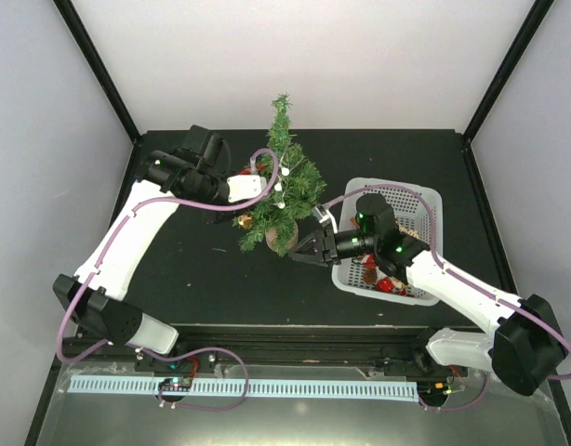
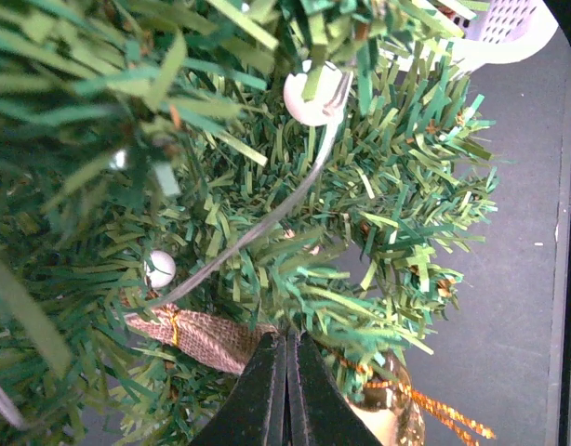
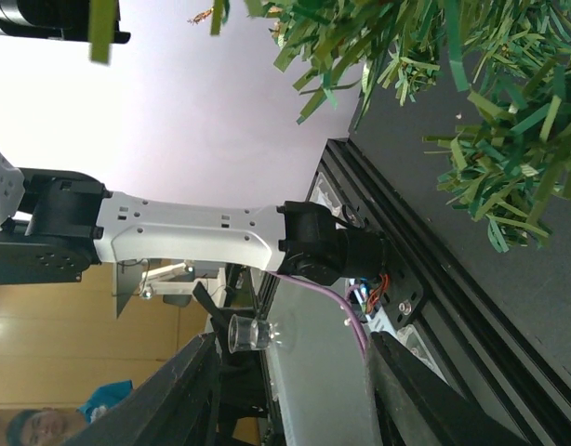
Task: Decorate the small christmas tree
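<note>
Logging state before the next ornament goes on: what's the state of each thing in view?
small christmas tree: upright, partly decorated
white bead string: draped through the branches
gold bauble: hanging low on the tree
left gripper: shut, tips in the lower branches
right gripper: open, beside the tree
clear bulb: far in the background, not held
basket: upright, ornaments inside

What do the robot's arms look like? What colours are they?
Both the left arm and the right arm have smooth white shells with chunky black joints. A purple cable loops along each. Tiny green lights glow on the right arm. The left end effector and right end effector each have two black fingers.
</note>
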Controlling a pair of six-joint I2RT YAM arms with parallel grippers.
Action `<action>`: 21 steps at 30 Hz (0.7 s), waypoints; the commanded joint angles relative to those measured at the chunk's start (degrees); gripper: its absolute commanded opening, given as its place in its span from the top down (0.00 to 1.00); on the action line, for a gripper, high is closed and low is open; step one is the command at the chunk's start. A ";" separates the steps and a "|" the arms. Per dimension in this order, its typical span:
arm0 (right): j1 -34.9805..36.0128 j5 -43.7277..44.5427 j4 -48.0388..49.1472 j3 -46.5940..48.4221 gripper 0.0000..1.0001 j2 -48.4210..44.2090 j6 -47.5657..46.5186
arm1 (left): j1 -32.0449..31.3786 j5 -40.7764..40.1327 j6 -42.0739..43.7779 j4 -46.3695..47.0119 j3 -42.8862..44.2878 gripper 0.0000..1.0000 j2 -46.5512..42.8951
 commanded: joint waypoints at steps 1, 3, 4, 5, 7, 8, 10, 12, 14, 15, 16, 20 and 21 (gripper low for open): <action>-0.18 -0.12 2.08 -0.34 0.55 0.67 0.55 | 0.02 -0.94 -0.96 0.96 -0.80 0.99 -2.47; -0.23 -0.18 2.34 -0.35 0.55 0.73 0.77 | 0.04 -1.32 -1.35 1.34 -1.07 0.98 -2.84; -0.18 -0.17 2.39 -0.41 0.55 0.64 0.78 | 0.02 -1.40 -1.51 1.48 -1.16 0.98 -2.92; -0.16 -0.21 2.40 -0.43 0.55 0.64 0.82 | 0.04 -1.46 -1.75 1.69 -1.19 0.98 -2.97; -0.18 -0.21 2.49 -0.52 0.55 0.53 0.87 | 0.02 -1.65 -2.23 2.02 -1.08 0.98 -3.06; -0.18 -0.22 2.49 -0.52 0.55 0.54 0.84 | 0.02 -1.73 -2.47 2.20 -1.05 0.98 -3.13; -0.19 -0.17 2.42 -0.52 0.55 0.51 0.81 | 0.03 -1.69 -2.94 2.42 -1.06 0.96 -3.25; -0.16 -0.28 2.40 -0.52 0.55 0.53 0.81 | 0.02 -1.62 -3.19 2.51 -1.03 0.93 -3.15; -0.18 -0.28 2.40 -0.52 0.55 0.42 0.84 | 0.02 -1.66 -3.32 2.57 -1.05 0.92 -3.15; -0.17 -0.26 2.32 -0.60 0.55 0.42 0.74 | 0.02 -1.74 -3.33 2.54 -1.07 0.91 -3.07; -0.17 -0.29 2.31 -0.61 0.55 0.48 0.73 | 0.02 -1.87 -3.37 2.54 -1.07 0.89 -3.02; -0.17 -0.31 2.30 -0.78 0.55 0.43 0.69 | 0.02 -2.17 -3.75 2.77 -0.98 0.80 -2.72; -0.16 -0.31 2.23 -0.79 0.55 0.53 0.63 | 0.02 -2.25 -3.89 2.92 -0.91 0.78 -2.67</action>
